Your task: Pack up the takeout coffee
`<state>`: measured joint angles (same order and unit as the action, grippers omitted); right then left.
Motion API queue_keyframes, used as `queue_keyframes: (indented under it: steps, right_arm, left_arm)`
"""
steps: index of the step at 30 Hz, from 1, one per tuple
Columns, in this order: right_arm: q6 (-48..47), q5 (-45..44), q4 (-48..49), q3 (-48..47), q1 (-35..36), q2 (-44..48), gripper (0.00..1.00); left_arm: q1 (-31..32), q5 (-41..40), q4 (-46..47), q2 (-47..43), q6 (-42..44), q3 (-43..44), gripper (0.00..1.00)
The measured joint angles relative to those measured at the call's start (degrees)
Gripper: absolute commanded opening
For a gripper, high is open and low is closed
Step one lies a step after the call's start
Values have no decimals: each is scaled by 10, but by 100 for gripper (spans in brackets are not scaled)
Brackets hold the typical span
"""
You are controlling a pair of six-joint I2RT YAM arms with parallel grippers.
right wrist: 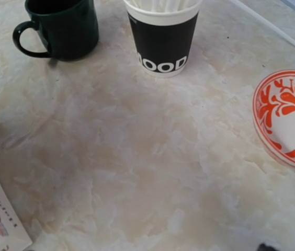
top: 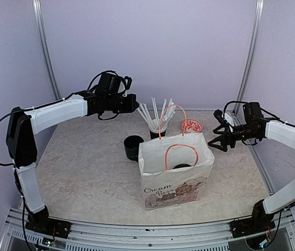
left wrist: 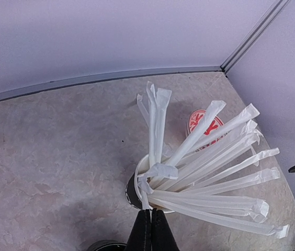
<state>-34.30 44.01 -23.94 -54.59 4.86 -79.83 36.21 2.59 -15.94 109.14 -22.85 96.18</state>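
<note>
Left gripper: my fingers are pressed fully together, and I can see nothing between them. It hangs above the table, tips just short of the black cup of straws. The wrapped white straws fan out away from me toward the right wall.

Right gripper: my fingers are spread wide and hold nothing. It is raised off the table to the right of the paper bag and apart from it.

Takeout coffee: only one round black lid is visible, down inside the bag's open mouth. Whatever is under the lid is hidden by the bag wall.

The bag stands upright at mid-table with its orange handles up. The dark mug sits just left of the straw cup, handle to the left in the right wrist view. The red-patterned plate lies to the right of the straw cup.
</note>
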Motion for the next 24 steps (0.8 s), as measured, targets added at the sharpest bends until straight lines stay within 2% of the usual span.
queue_keyframes:
  steps: [10, 19, 24]
  right_arm:
    - [-1, -2, 0, 0, 1, 0, 89]
    - [-3, -6, -2, 0, 9, 0, 89]
    - [-3, -9, -2, 0, 9, -4, 89]
  left_arm:
    - [26, -40, -66, -38, 12, 36, 0]
    - [57, -92, -142, -159, 33, 90, 0]
    - [99, -100, -180, -237, 45, 89, 0]
